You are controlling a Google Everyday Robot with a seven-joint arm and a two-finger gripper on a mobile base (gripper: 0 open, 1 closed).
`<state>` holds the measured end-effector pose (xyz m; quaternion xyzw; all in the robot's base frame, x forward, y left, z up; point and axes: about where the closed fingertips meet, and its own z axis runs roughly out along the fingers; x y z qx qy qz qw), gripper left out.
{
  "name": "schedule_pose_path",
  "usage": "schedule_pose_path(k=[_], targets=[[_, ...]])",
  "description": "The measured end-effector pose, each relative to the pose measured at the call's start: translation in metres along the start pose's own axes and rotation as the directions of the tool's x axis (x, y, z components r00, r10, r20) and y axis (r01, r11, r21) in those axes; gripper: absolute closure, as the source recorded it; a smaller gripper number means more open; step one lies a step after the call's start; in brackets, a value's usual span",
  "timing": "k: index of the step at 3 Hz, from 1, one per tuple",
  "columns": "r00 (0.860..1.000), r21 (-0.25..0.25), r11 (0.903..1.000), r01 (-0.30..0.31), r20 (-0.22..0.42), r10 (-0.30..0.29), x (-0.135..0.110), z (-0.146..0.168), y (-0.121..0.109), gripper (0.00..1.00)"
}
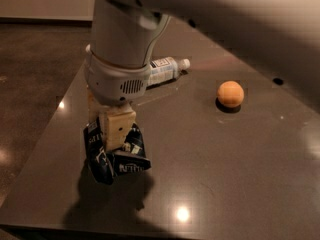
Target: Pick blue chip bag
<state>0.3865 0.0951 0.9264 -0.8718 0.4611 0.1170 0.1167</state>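
**A:** Where's your bag?

**B:** Left of the bottle (167, 69) and nearer the camera. The gripper (114, 140) has its fingers pinched shut on the upper part of the bag (127, 161). The rest hangs crumpled below them. Going by the shadow underneath, it looks just clear of the table (210, 184).

**A:** What could spoil it for you?

**B:** The grip seems to be on a fold of slick foil. If you lift fast or swing, the bag may slide out. The wrist is higher than the bottle and nearer the camera, so only a low turn that way could set it rolling. The ball (230, 94) is well right of the bottle. It's only at risk if your arm sweeps low.
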Motion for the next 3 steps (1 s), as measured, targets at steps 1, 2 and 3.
schedule_pose_path(k=[1, 2, 3], targets=[[0.999, 0.019, 0.9997, -0.015, 0.039, 0.015, 0.005, -0.030, -0.004, 1.00], [0.996, 0.034, 0.9987, -0.038, 0.081, 0.035, 0.013, -0.051, -0.004, 1.00], [0.996, 0.055, 0.9978, -0.037, 0.087, 0.032, 0.010, -0.055, -0.006, 1.00]])
